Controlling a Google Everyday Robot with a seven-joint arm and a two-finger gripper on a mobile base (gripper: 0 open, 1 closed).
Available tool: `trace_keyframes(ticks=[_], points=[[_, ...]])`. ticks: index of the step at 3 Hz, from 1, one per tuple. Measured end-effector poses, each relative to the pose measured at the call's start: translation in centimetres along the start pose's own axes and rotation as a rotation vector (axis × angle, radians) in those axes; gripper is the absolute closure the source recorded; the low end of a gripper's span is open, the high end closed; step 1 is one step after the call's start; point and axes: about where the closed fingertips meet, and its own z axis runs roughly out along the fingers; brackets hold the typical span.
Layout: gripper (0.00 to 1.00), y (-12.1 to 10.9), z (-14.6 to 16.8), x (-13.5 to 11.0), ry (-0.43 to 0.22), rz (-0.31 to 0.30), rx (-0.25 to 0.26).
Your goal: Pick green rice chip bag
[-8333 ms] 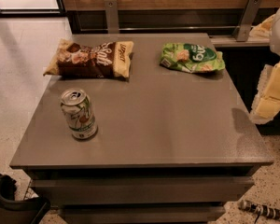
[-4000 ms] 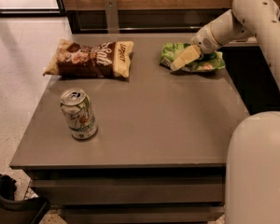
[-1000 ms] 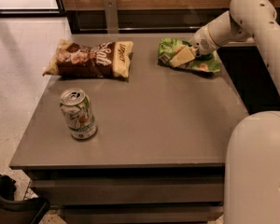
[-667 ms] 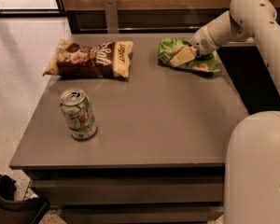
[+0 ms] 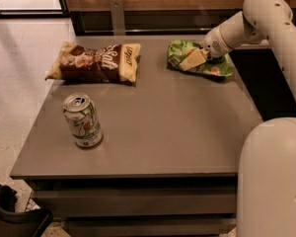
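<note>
The green rice chip bag (image 5: 176, 50) lies crumpled at the far right of the grey table (image 5: 177, 127). My gripper (image 5: 191, 60) reaches in from the right on the white arm (image 5: 256, 14). It rests on top of the bag, and its cream fingers (image 5: 193, 58) are closed on the bag's bunched-up middle. The bag still touches the table, and its right end shows behind the wrist.
A larger brown and cream chip bag (image 5: 96, 63) lies at the far left of the table. A soda can (image 5: 82, 121) stands upright at the front left. My white body (image 5: 274, 181) fills the lower right. A black object (image 5: 10, 216) sits on the floor at lower left.
The arm came in from the right and settled on the green bag, whose left side bunched up. Over the last second nothing has visibly moved.
</note>
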Motion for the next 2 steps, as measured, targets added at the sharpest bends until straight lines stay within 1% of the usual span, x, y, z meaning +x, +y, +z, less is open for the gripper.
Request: trace_keyframes(ticks=[2], points=[[1.00,0.00,-0.03,-0.03,0.000,0.000,0.000]])
